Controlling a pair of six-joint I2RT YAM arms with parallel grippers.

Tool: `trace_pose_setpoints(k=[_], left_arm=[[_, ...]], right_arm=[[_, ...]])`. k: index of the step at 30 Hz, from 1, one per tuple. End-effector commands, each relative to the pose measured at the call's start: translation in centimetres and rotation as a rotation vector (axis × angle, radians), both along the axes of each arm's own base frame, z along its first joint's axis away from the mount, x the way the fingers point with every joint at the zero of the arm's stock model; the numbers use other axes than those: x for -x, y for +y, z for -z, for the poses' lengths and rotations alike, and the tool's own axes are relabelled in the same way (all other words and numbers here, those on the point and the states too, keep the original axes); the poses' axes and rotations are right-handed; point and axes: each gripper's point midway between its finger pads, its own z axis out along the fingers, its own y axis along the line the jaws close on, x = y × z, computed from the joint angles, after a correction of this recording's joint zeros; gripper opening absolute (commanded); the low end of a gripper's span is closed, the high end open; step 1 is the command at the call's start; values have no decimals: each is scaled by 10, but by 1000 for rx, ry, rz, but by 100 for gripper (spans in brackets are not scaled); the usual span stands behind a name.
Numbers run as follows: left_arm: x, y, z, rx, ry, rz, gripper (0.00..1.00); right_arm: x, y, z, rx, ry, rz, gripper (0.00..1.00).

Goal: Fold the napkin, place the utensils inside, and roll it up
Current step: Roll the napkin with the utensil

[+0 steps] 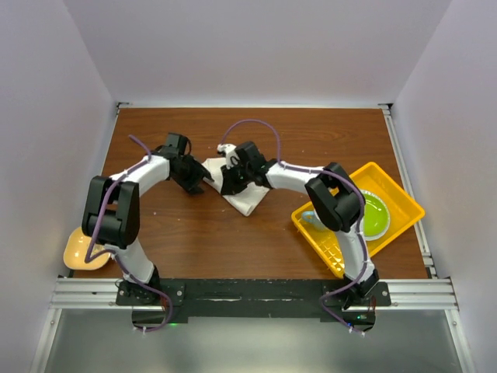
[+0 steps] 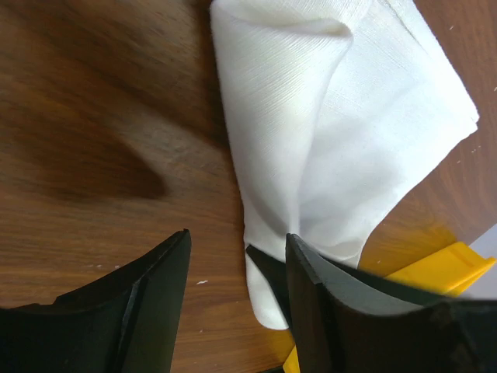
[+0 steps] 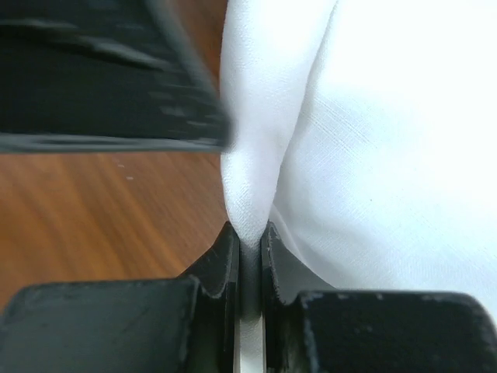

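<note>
**White cloth pinched on the right, left jaws parted**

White woven fabric fills much of the right wrist view and less of the left: the napkin (image 2: 349, 116) lies folded into a rough, loose wedge on the wooden table (image 1: 233, 249), directly ahead of both grippers. The right gripper (image 3: 248, 237) is clamped on it. Its two black fingers press together on a thin raised ridge of cloth, and only a sliver of fabric shows between them. The left gripper (image 2: 237, 241) is released, with its jaws standing apart over bare wood. The napkin's narrow rounded tip sits just inside the right-hand finger (image 2: 326, 311), and I cannot tell whether it touches.

Much is hard to read. From the top camera the two wrists crowd over the napkin, so only its near corner and a strip of its far edge show, and neither grip is legible there. In the right wrist view a blurred dark shape (image 3: 101, 78) cuts across the upper left, too smeared to identify. Whatever lies inside the folds is covered.

The cloth shows a fine ribbed weave and soft, puffy creases; the table is glossy brown grain. Only the top camera shows the yellow tray (image 1: 404, 198) whole, holding a green plate (image 1: 377, 214) beyond the right arm's elbow, and a pale yellow dish (image 1: 78, 249) half hidden behind the left arm. The left wrist view catches only a yellow edge (image 2: 443, 268) past the napkin.
</note>
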Motion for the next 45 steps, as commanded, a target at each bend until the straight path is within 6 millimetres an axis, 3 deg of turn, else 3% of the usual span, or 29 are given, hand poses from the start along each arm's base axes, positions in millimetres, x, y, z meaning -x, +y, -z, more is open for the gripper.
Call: trace_pose_setpoints(k=[1,4,7,13,17,19,20,22,23,26,31,33,34,35,37,38,41,42,43,44,45], left_arm=[[0,-1,-7,41,-80,15,58],[-5,-17,-7,118,-107,25,62],[-13,-26,-6,130,-117,35,62],[-30,-36,1,147,-111,14,62],[-27,-32,22,91,-35,-19,59],[-19,-26,31,58,20,-40,53],[-15,-22,36,33,38,-53,39],[-9,-17,42,10,59,-63,21],[-5,-15,47,-3,84,-64,15],[0,-16,49,-10,101,-43,12],[4,-18,43,-9,102,-24,8],[7,-20,41,1,109,-16,6],[8,-20,39,3,112,-15,5],[10,-21,38,6,119,-13,4],[12,-22,35,13,122,-14,2],[14,-23,34,17,131,-17,2],[18,-25,31,31,140,-26,2],[20,-26,32,37,149,-32,2],[20,-27,31,44,150,-33,2],[21,-27,30,44,156,-37,2],[21,-27,31,44,160,-40,2]], right_arm=[[44,-4,47,-170,545,-46,0],[45,-8,55,-237,733,-11,0],[39,-13,59,-301,794,26,0],[36,-22,71,-290,799,24,0],[37,-26,73,-265,802,25,0],[33,-26,71,-262,783,24,0],[32,-26,70,-256,781,26,0],[28,-27,68,-240,746,21,1],[25,-27,62,-233,733,22,6],[17,-29,54,-195,676,20,12],[-3,-32,16,-140,506,32,32],[-1,-35,7,-82,460,33,44],[-5,-34,-10,-71,387,5,48],[-2,-37,-8,-1,352,23,56],[1,-33,-26,52,243,-1,62],[-3,-39,-26,116,184,34,70],[5,-32,-33,209,50,19,74],[-5,-39,-31,288,-36,64,75],[4,-32,-30,321,-75,48,75],[2,-30,-31,341,-114,58,97],[-2,-32,-32,375,-163,86,98]])
